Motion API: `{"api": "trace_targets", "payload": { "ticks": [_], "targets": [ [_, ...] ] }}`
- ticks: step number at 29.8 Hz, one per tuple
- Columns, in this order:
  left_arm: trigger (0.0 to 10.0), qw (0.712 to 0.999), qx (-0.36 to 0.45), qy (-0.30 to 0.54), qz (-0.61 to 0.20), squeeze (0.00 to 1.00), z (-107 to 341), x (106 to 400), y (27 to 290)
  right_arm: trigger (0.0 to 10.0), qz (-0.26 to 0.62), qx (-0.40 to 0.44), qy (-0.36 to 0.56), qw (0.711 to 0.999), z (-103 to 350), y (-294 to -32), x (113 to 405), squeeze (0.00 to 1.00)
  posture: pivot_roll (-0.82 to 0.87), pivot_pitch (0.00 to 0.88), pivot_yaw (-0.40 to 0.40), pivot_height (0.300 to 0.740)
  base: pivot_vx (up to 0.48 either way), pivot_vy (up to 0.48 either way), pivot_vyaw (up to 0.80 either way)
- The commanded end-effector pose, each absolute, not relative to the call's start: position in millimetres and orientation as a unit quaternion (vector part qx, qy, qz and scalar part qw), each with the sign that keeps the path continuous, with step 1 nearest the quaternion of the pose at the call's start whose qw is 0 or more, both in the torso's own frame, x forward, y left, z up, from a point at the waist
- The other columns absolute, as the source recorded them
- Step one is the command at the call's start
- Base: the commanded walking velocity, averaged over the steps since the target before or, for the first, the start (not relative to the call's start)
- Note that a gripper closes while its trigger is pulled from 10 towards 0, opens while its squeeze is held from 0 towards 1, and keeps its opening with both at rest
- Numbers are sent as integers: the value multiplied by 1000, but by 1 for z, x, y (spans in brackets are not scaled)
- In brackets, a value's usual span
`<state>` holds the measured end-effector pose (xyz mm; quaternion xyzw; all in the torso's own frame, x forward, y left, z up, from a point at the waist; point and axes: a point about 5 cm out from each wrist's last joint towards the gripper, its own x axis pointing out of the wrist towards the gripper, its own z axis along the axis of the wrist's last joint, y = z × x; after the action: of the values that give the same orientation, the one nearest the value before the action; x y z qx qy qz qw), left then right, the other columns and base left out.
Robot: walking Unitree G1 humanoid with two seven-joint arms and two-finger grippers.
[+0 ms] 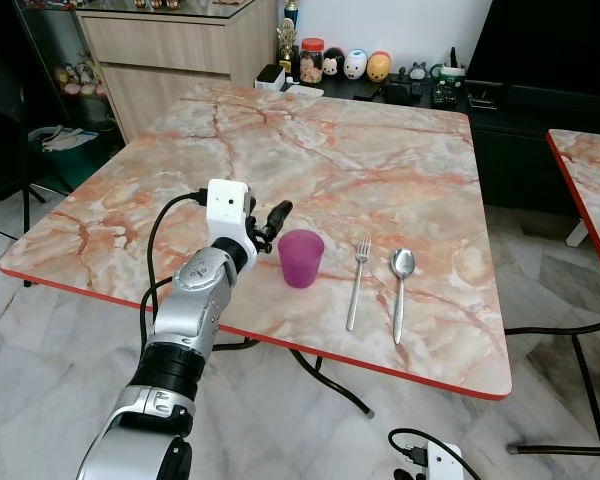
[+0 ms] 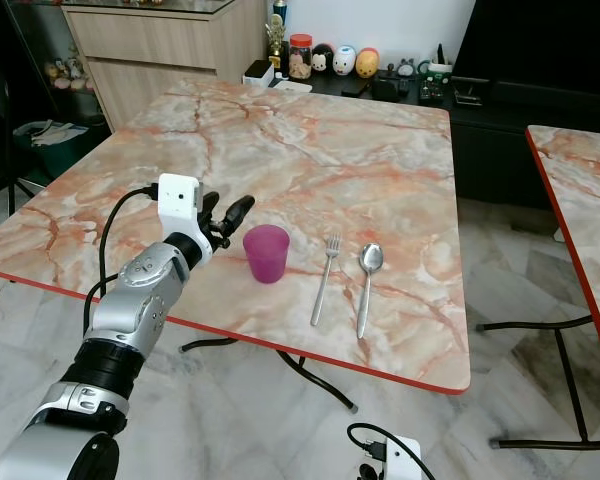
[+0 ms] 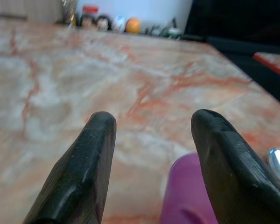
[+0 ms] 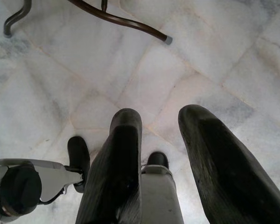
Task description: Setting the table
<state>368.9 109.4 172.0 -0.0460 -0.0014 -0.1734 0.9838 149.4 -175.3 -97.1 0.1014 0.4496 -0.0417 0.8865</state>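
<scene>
A purple cup (image 1: 301,257) stands upright near the front edge of the marble table (image 1: 350,160). To its right lie a fork (image 1: 357,282) and a spoon (image 1: 401,288), side by side with their handles toward me. My left gripper (image 1: 271,222) hovers just left of the cup, open and holding nothing; in the left wrist view the cup (image 3: 189,193) sits low between the black fingers (image 3: 84,168). My right gripper (image 4: 161,154) hangs low over the floor, open and holding nothing.
A second marble table (image 1: 588,180) stands at the right. Behind the main table, a dark low cabinet (image 1: 420,95) carries jars and small figurines, with a wooden sideboard (image 1: 170,50) at the back left. The metal table legs (image 1: 330,385) stand on a pale marble floor.
</scene>
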Motion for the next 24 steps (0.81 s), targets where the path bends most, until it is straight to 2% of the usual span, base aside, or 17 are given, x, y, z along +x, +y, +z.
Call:
{"api": "trace_targets", "payload": {
  "ticks": [1,9,24],
  "targets": [
    [10000,985,-46,24,-162,0,168,372,111,10000,-40,100,450,886,-97,-176,150,0,94,0,-33,740,0,0,0],
    [10000,977,-50,73,-193,0,165,375,98,10000,-34,102,452,885,-97,-175,150,0,95,0,-33,740,0,0,0],
    [10000,973,-34,109,-199,0,164,376,94,10000,-31,106,453,885,-97,-174,151,0,97,0,-31,740,0,0,0]
  ]
}}
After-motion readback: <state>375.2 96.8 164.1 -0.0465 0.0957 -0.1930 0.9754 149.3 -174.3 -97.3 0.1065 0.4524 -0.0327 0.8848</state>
